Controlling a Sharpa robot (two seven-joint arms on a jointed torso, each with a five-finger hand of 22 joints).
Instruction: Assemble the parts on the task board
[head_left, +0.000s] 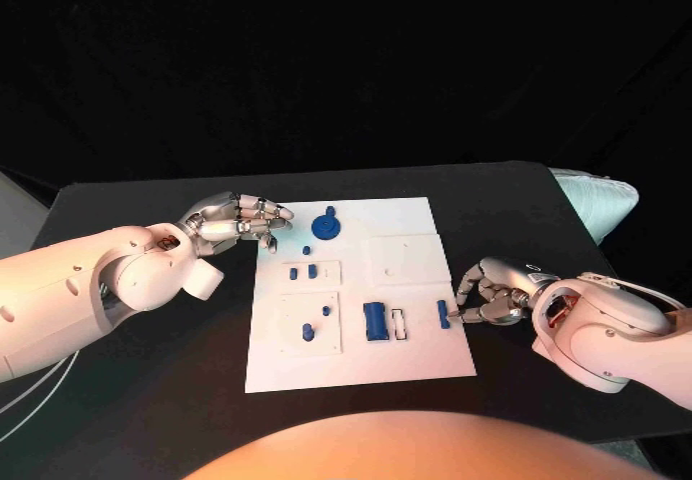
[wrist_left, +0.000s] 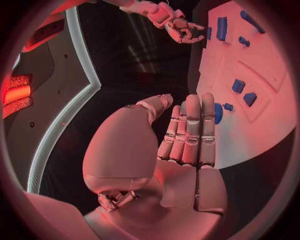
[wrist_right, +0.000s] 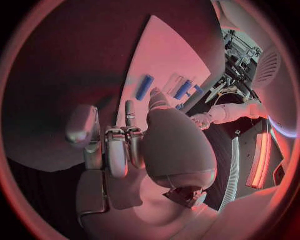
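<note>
The white task board (head_left: 411, 225) lies flat in the middle of the black table. On it are small blue parts: a round disc with a tab (head_left: 327, 227) near the far edge, two short pegs (head_left: 303, 271) in a square recess, a small piece (head_left: 307, 330) in the nearer recess, and an upright block (head_left: 374, 321) near the right.

Black counter (head_left: 159, 400) under dark backdrop; pale mint-white padded object (head_left: 599, 200) lies just beyond counter's far right corner.

right hand (head_left: 488, 297) fingertips hide slim blue part's (head_left: 443, 315) edge; grip unclear.
</note>
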